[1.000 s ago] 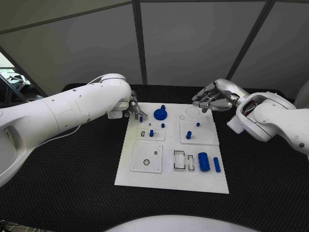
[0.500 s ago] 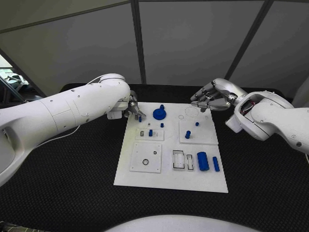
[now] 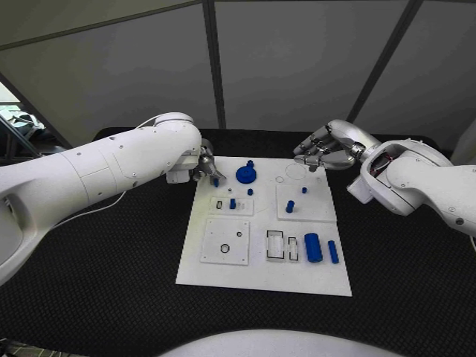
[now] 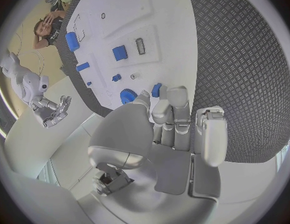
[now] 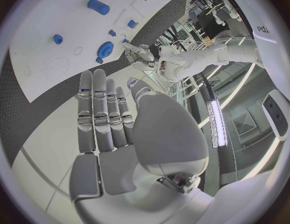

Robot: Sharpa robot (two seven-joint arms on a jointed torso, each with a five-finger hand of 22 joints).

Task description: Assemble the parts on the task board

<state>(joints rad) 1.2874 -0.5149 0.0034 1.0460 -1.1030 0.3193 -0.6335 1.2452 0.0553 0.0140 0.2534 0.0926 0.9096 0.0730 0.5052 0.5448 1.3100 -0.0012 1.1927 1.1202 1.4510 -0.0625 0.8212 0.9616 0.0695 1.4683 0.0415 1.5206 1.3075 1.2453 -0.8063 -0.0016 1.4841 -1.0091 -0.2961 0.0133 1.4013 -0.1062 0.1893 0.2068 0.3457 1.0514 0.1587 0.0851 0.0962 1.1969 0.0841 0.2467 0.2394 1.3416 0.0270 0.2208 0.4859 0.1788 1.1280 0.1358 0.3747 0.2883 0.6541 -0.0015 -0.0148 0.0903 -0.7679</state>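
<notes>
The task board (image 3: 225, 274) lies mid-table. The left hand (image 3: 205, 168), at its far-left corner, has its fingertips around a small blue peg (image 4: 157, 89), not yet gripping it. The right hand (image 3: 326, 151) hovers over the far-right corner, fingers apart, empty. The peg looks light, rigid and slick: grip its sides.

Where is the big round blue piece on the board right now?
In the head view the round blue piece sits at the far end of the white board, left of centre, just right of the left hand.
</notes>
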